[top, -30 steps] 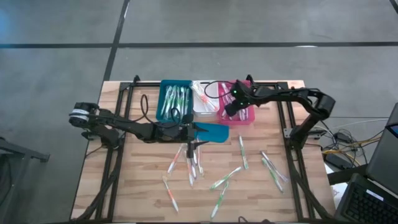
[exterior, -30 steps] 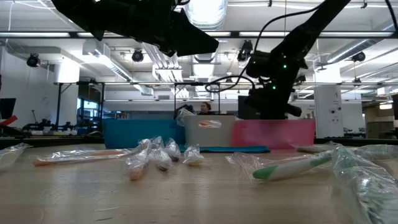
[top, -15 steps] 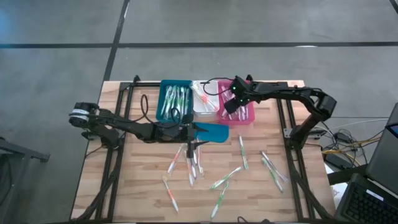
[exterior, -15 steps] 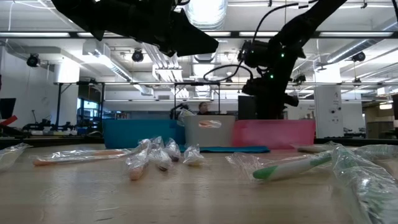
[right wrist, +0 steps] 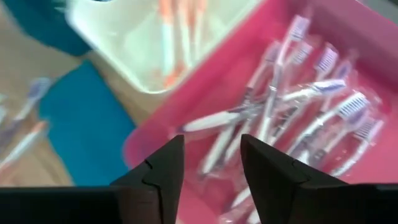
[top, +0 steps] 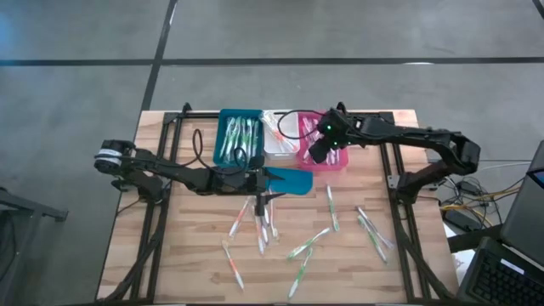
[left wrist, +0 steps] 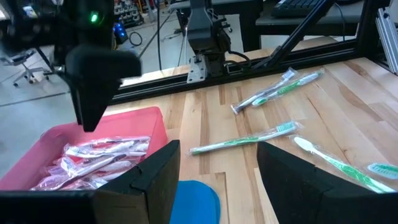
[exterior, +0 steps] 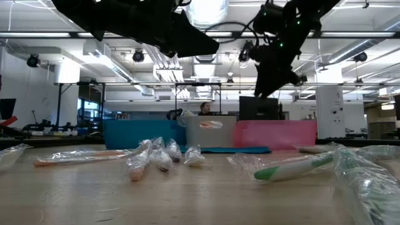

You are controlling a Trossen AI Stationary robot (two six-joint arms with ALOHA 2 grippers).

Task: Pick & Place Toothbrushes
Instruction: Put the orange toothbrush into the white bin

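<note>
Several wrapped toothbrushes lie scattered on the wooden table's near half. More lie in the teal bin, the white bin and the pink bin. My right gripper hangs open above the pink bin's near end, nothing between its fingers; the low view shows this gripper well above the bins. My left gripper waits open, about level, over the flat teal lid near the table's middle, holding nothing.
The three bins stand side by side at the table's far edge. A black frame runs along the table's sides. Green toothbrushes lie on bare wood right of the lid. A laptop and cables sit off the right edge.
My right gripper has risen out of the pink bin and now hangs well above it, while that arm's elbow has swung toward the table's right edge. The toothbrushes on the table have not moved.
</note>
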